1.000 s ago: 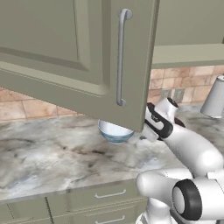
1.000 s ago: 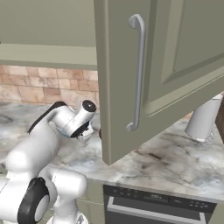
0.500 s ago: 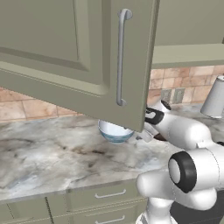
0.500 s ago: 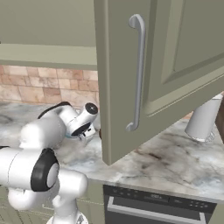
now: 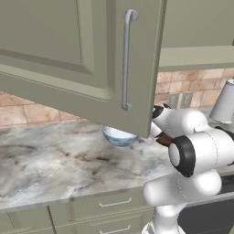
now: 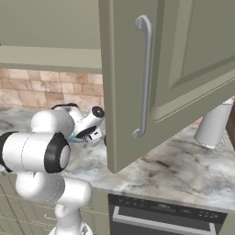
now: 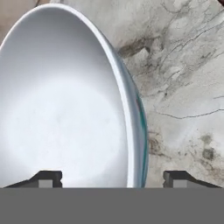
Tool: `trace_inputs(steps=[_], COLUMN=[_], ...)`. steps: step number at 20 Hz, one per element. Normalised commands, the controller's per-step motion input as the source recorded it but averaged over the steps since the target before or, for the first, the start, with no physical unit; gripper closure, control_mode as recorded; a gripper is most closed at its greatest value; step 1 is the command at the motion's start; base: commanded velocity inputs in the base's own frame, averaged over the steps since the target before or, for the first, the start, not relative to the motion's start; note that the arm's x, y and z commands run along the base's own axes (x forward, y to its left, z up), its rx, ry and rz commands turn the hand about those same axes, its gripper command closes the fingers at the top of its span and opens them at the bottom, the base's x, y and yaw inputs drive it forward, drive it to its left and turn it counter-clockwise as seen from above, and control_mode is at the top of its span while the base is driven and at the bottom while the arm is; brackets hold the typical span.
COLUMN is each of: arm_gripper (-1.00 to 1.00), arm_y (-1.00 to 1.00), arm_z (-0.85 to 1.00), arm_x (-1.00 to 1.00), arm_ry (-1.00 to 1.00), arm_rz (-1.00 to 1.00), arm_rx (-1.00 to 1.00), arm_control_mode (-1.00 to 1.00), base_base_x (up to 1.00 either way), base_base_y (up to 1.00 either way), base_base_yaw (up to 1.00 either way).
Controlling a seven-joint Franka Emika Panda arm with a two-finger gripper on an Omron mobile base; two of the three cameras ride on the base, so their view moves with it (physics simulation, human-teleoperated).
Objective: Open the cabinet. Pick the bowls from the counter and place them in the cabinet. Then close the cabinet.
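The olive-green cabinet door (image 5: 68, 55) stands swung open toward me, its silver bar handle (image 5: 126, 59) upright. On the counter (image 5: 55, 164) below it sits the white bowl (image 5: 118, 136) with the pale blue outside, partly hidden by the door's lower edge. In the hand view my gripper (image 7: 111, 179) is open and straddles the white bowl's (image 7: 65, 113) rim, one fingertip (image 7: 46, 178) inside and the other outside over the counter (image 7: 183, 65). A sliver of the dark brown bowl (image 5: 163, 139) shows just behind my wrist. My gripper (image 6: 94, 134) reaches low under the door.
A pale grey cylindrical container (image 5: 225, 101) stands on the counter to the right, near the tiled backsplash (image 5: 192, 87). Green drawers with short handles (image 5: 114, 202) run below the counter. The open door (image 6: 174, 69) hangs close above my arm.
My arm has folded, its elbow swinging upward, and the hand has dropped lower toward the white bowl. The door has stayed put, but the white bowl has tilted and shifted slightly.
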Motion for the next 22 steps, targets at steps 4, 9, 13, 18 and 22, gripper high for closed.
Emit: trace_inputs(steps=[4,9,13,18,22], arm_gripper=[1.0,1.0,1.0,1.0,1.0], arm_y=[0.05,0.02,-0.07,-0.14,-0.41], arm_z=[-0.3,-0.47,-0.07,0.88,0.83], arm_x=[-0.18,-0.53,-0.42,-0.18,-0.1], arm_ry=[0.03,0.01,-0.03,0.01,0.12], arm_rz=[0.0,0.0,-0.03,-0.06,-0.01], arm_rx=[0.05,0.05,0.04,0.07,0.06], arm_control_mode=[-1.0,-1.0,-1.0,-1.0,-1.0], base_base_x=[0.0,0.0,0.0,0.0,0.0], base_base_y=[0.0,0.0,0.0,0.0,0.0], base_base_yaw=[0.0,0.0,0.0,0.0,0.0])
